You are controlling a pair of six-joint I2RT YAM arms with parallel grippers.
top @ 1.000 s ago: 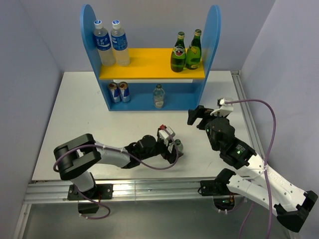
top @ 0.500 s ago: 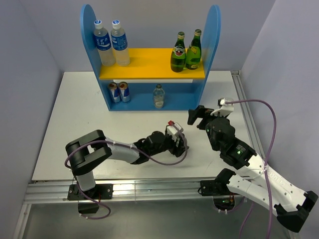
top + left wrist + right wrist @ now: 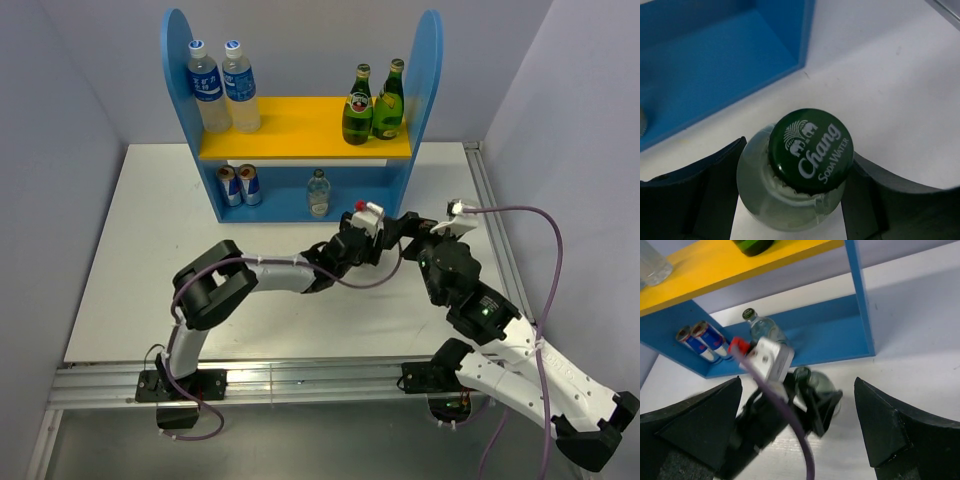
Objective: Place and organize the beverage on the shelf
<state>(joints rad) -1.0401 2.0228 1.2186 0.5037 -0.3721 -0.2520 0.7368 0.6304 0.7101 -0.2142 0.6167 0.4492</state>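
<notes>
My left gripper [image 3: 796, 192] is shut on a clear glass soda-water bottle with a green cap [image 3: 810, 150], held upright by the body over the white table. It is just in front of the shelf's right lower corner [image 3: 802, 35]. In the top view the left gripper [image 3: 385, 243] is right of centre, and the bottle under it is mostly hidden. The shelf [image 3: 300, 130] stands at the back. My right gripper [image 3: 797, 430] is open and empty, close to the right of the left gripper, and its view shows the bottle [image 3: 820, 382]. In the top view the right gripper [image 3: 408, 226] is beside the left one.
The yellow upper board holds two blue-labelled water bottles [image 3: 212, 88] at the left and two green bottles [image 3: 372, 100] at the right. The blue base holds two cans [image 3: 240, 185] at the left and a small clear bottle [image 3: 318, 192] in the middle. The base's right part [image 3: 840, 335] is bare.
My left arm has carried the bottle from the near middle of the table toward the shelf's right front. The right arm has barely moved.
</notes>
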